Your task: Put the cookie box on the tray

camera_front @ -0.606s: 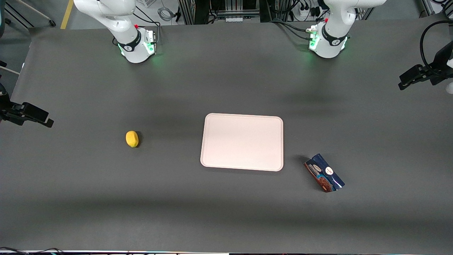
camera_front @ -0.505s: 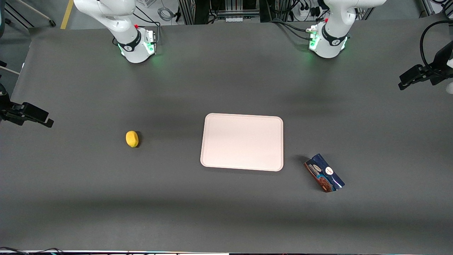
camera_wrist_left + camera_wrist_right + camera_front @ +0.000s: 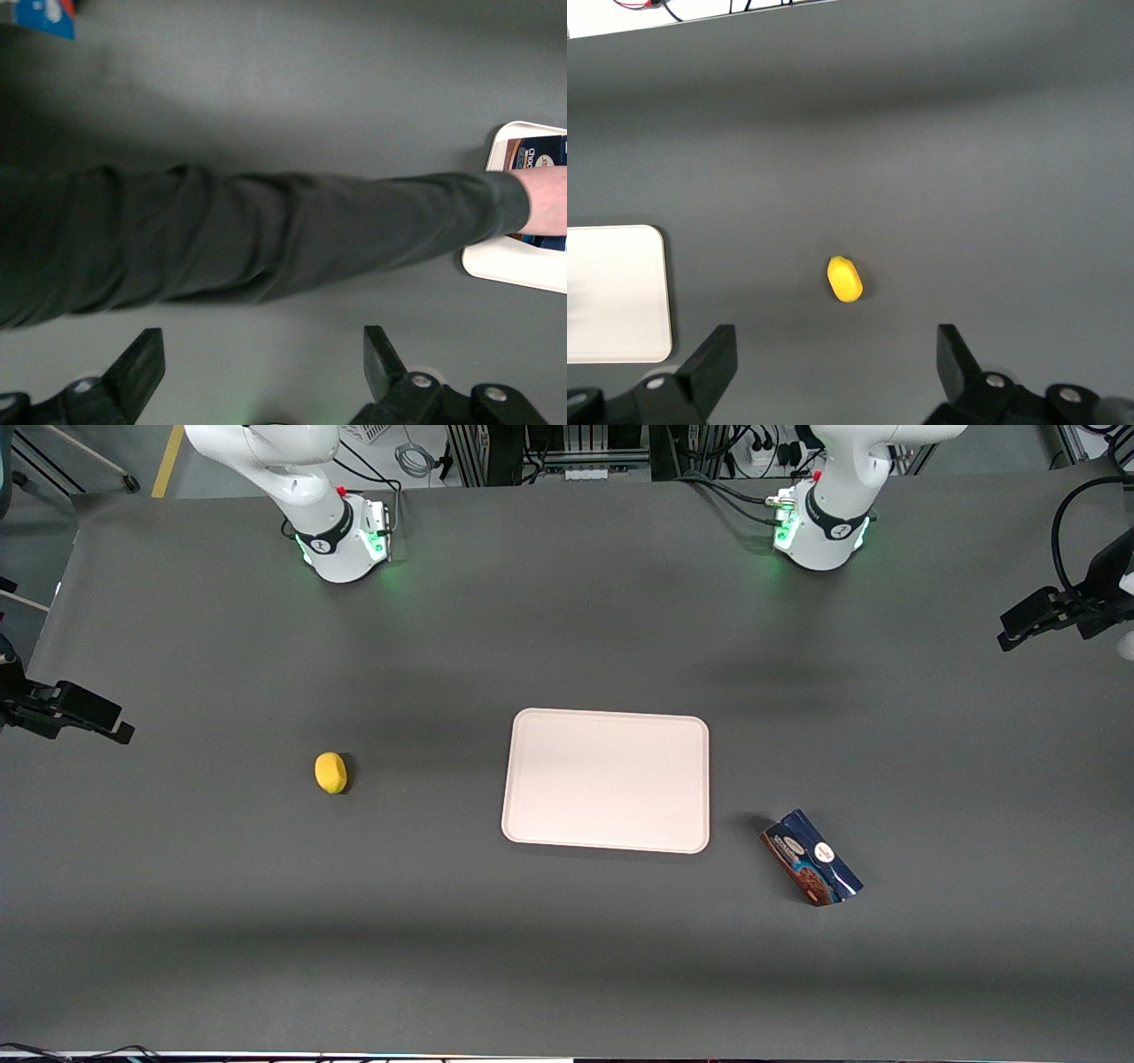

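– One cookie box (image 3: 811, 857), or more?
– One in the front view: it lies on the table (image 3: 567, 957), just off the tray (image 3: 607, 779) toward the working arm's end, apart from the rim and nearer the camera. One tray, one yellow lump (image 3: 330, 772) toward the parked arm's end.
– The wrist camera?
– It differs. One dark sleeve (image 3: 266, 239) crosses the table, and its hand (image 3: 545, 199) rests on a blue printed pack (image 3: 536, 152) on a tray corner (image 3: 523, 266), both cut off at the edge. One more blue scrap (image 3: 40, 16) is also cut off. Which is the cookie box, I cannot tell.
– The gripper (image 3: 261, 372)?
– At the right edge of the front view. Its two fingers (image 3: 142, 363) stand wide apart over bare table, holding nothing.
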